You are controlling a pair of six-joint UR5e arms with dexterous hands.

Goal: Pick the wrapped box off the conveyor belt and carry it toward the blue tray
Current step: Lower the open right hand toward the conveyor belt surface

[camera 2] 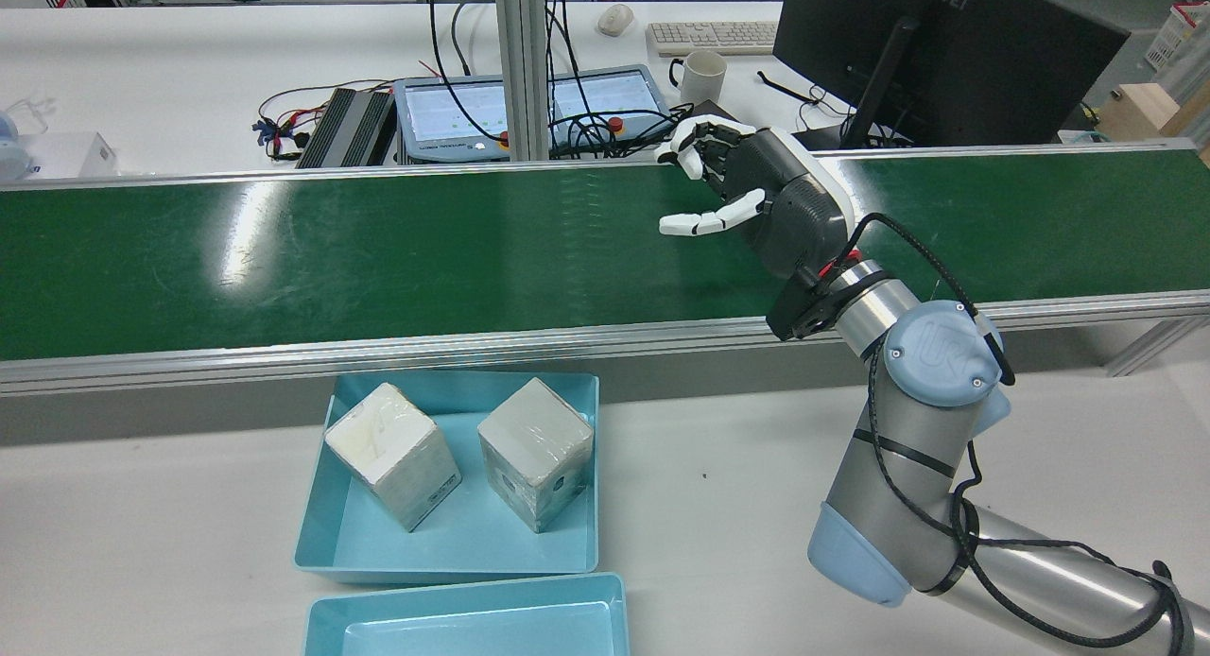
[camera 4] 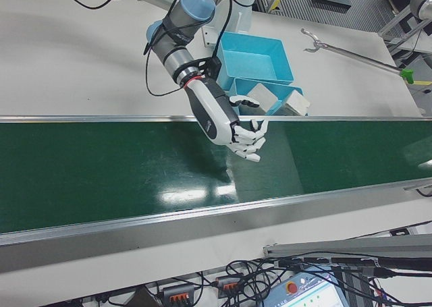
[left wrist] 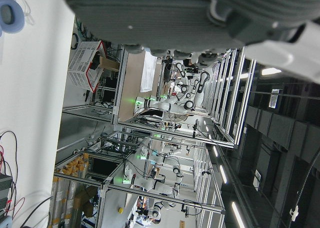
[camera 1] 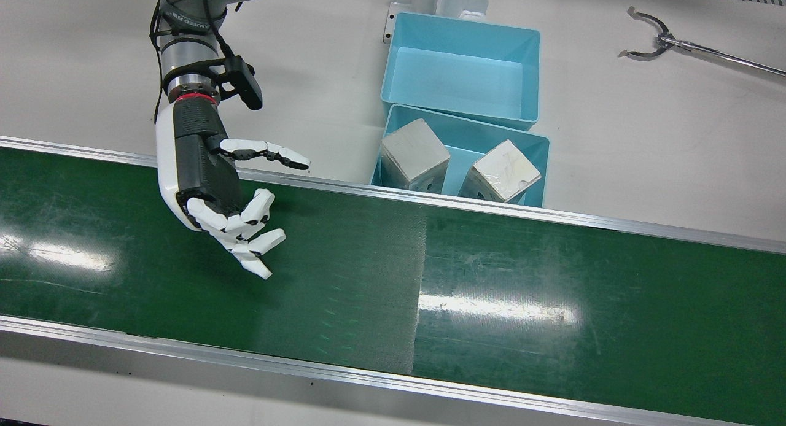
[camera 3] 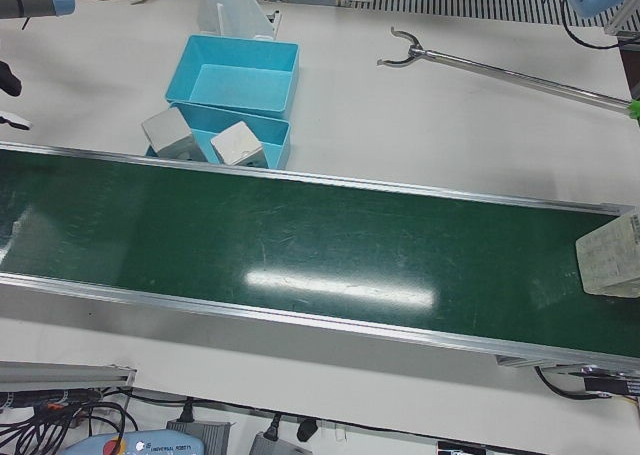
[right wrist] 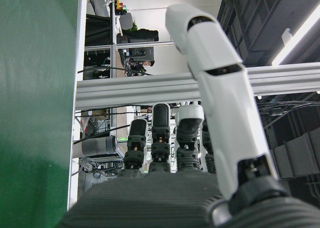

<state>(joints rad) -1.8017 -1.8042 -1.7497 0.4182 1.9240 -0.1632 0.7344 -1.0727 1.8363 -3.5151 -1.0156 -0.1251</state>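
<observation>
The wrapped box (camera 3: 610, 260) lies on the green belt (camera 3: 300, 255) at its far end, seen only in the left-front view, where it sits at the right edge, pale and lightly printed, touching nothing but the belt. It is well apart from everything else on the station.

The right hand (camera 1: 212, 186) hangs over the belt a long way from that box, near the belt's rail on the robot's side. It holds nothing: the fingers (camera 1: 258, 229) are apart and loosely curled, and the thumb (camera 1: 264, 151) sticks out sideways toward the trays. In the rear view the same hand (camera 2: 756, 193) is above the belt's right half, palm turned toward the left.

Just beside the belt's rail on the white table (camera 1: 645, 143) is a blue tray (camera 2: 321, 533) with two wrapped blocks standing in it, side by side and each tilted a little: one with a creamy white top (camera 2: 392, 453), one greyer (camera 2: 537, 465). A second blue tray (camera 1: 460, 70) touches the first on the side away from the belt, and nothing lies in it.

Farther along the table lies a long metal rod with a claw end (camera 1: 651, 40).

The left hand's camera shows only a dark underside of the hand and distant racks; I cannot tell how its fingers stand.
</observation>
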